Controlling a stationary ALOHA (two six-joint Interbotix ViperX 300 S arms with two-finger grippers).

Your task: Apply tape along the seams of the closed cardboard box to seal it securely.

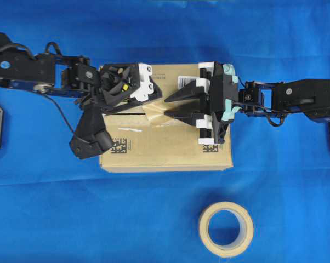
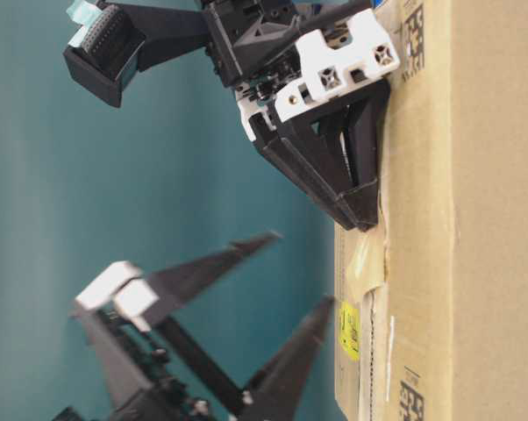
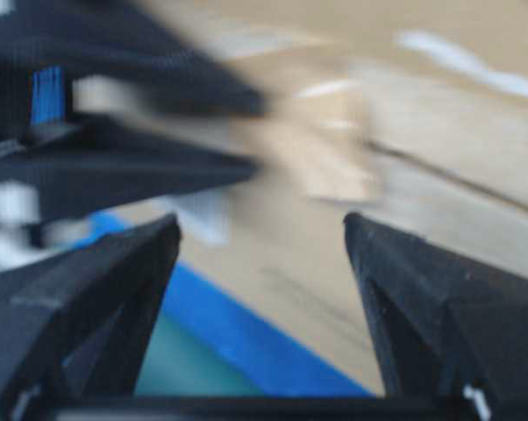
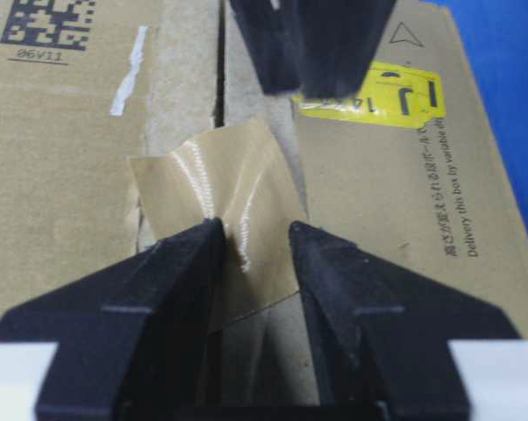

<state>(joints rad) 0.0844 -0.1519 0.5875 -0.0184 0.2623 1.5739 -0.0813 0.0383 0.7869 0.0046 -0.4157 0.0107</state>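
Observation:
The cardboard box (image 1: 170, 148) lies on the blue cloth. The tape (image 1: 157, 114), a glossy wrinkled tan piece, lies across the seam (image 1: 124, 113). In the right wrist view the tape (image 4: 207, 184) covers the dark seam line (image 4: 218, 88). My right gripper (image 4: 253, 230) is open a little, its tips down on the near part of the tape; it also shows in the overhead view (image 1: 166, 108) and the table-level view (image 2: 365, 219). My left gripper (image 3: 262, 224) is wide open and empty, hovering over the yellow sticker (image 4: 369, 96); the table-level view (image 2: 301, 268) shows it off the box.
A wide tan tape roll (image 1: 204, 229) lies on the cloth in front of the box. White barcode label (image 1: 186, 80) and square codes (image 1: 119, 145) are on the box top. The left wrist view is blurred.

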